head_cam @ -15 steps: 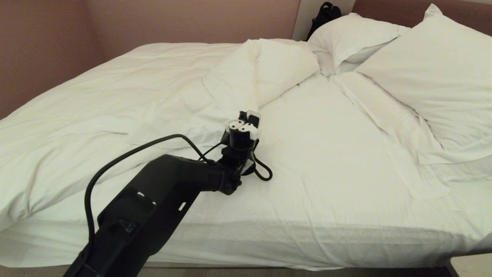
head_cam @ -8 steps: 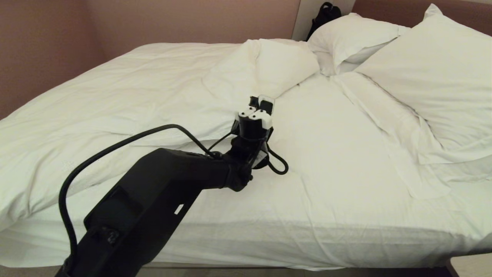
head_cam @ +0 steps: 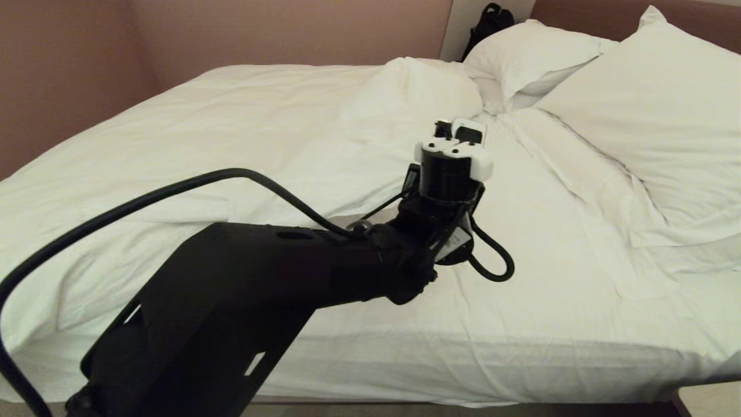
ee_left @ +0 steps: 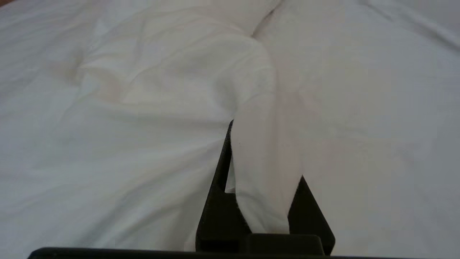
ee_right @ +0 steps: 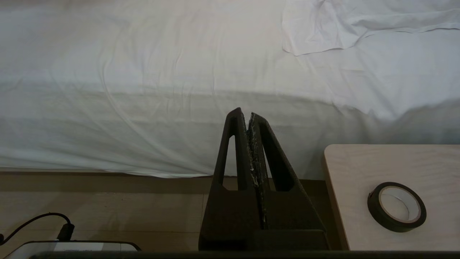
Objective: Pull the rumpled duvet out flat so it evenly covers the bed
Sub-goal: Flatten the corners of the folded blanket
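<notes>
The white duvet [head_cam: 231, 133] lies rumpled over the left part of the bed [head_cam: 521, 324]. Bare sheet [head_cam: 550, 243] shows on the right, toward the pillows. My left gripper [head_cam: 458, 131] hangs over the middle of the bed, close to the pillows, shut on a pinched fold of the duvet's edge. In the left wrist view that fold [ee_left: 258, 180] runs out between the black fingers [ee_left: 220, 187] of the left gripper [ee_left: 264, 154]. My right gripper [ee_right: 248, 116] is parked low beside the mattress, shut and empty.
Two plump pillows [head_cam: 642, 110] [head_cam: 532, 55] lie at the head of the bed, with a black bag [head_cam: 489, 23] behind them. A wooden bedside table [ee_right: 359, 187] holding a roll of tape [ee_right: 397, 207] stands by the right gripper. A cable [ee_right: 43, 219] lies on the floor.
My left gripper has moved right and toward the pillows with the duvet's edge in it. The folded-back flap has been drawn along and covers more of the bare sheet.
</notes>
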`<state>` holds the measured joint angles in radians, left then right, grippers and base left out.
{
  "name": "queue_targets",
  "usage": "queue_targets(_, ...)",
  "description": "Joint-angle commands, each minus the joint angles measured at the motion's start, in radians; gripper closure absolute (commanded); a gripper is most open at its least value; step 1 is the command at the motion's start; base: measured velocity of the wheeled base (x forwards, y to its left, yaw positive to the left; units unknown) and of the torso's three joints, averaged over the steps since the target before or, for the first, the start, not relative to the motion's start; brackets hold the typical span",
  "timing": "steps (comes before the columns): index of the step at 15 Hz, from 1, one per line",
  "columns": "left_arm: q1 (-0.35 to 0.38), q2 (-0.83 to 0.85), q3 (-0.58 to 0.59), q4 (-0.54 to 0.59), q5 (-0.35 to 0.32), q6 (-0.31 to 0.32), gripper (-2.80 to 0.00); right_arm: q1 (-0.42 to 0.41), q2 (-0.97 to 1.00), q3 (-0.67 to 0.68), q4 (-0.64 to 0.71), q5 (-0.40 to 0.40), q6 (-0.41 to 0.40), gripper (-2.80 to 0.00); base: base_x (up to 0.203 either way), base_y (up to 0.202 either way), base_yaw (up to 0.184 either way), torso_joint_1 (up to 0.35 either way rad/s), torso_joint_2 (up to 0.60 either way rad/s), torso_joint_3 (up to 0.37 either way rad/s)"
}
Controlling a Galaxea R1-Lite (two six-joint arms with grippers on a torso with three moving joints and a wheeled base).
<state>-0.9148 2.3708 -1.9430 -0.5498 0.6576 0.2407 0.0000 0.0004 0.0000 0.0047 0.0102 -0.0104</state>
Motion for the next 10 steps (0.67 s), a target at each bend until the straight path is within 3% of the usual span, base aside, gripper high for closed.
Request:
queue_targets(1,-0.037,-0.02,-0.001,-0.002,0.004,-0.002,0.0,0.0,0.0,0.0,0.0,0.0,0.0,0.0,0.0,0.0,0.0,0.0,0.0,0.0)
queue_targets(10,-0.189,-0.077,0.004,-0.01,0.005,-0.003,0.0,0.0,0.0,0.0,0.0,0.0,0.0,0.0,0.0,0.0,0.0,0.0,0.0,0.0)
